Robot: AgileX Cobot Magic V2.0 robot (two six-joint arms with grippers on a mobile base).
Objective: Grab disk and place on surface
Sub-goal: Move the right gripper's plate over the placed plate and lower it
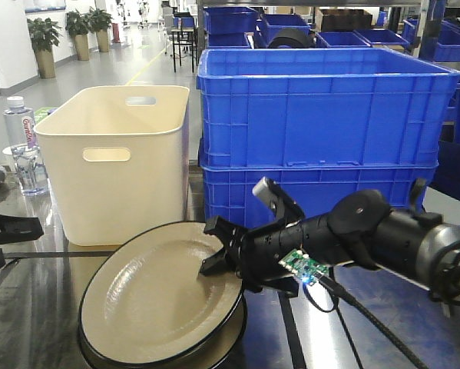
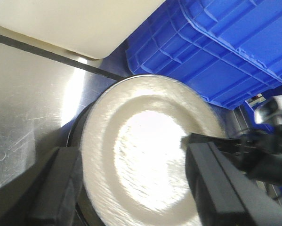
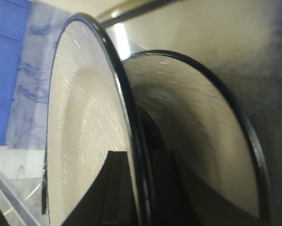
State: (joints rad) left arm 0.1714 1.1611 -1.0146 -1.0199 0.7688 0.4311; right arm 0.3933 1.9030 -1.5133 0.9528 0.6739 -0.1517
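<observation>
Currently right gripper (image 1: 216,255) pinches the rim of the cream, black-edged round disk (image 1: 153,296), tilted over a matching plate (image 3: 202,132) at the near edge of the dark glossy metal tabletop (image 1: 38,315); left gripper (image 2: 136,186) spread, empty. Grip seems shallow: disk may slip.

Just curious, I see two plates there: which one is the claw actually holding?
The upper plate, tilted up with its rim clamped in the right gripper. The lower plate lies flat on the tabletop beneath it.

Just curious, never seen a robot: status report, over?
Right jaws shut on top plate at rim, tilted up off second plate. Left jaws open, empty. Cream tub and blue crates close behind.
</observation>
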